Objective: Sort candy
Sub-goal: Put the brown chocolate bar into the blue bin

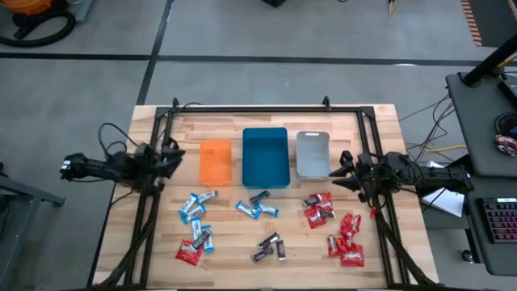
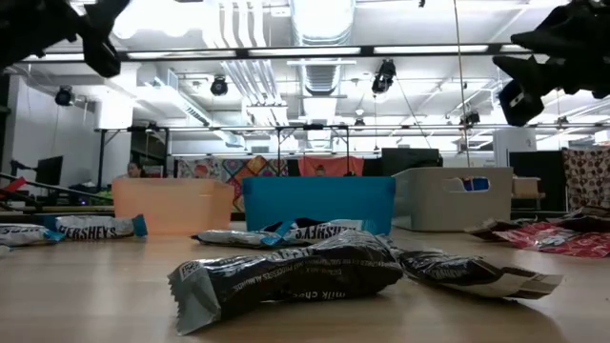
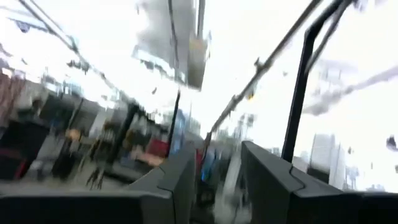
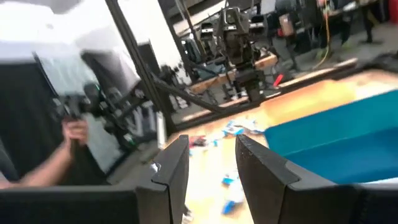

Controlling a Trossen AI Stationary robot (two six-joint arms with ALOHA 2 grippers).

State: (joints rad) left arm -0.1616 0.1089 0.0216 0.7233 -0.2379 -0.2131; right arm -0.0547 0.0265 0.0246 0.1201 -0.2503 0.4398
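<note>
Fingers of the left gripper are standing slightly parted, holding nothing. From above, candy is lying scattered in front of the trays. At table height, both arms are hanging high. Right gripper is likewise empty, slightly parted; it should probably be descending squarely over one candy.

left gripper raised, fingers parted; right gripper likewise.
</note>
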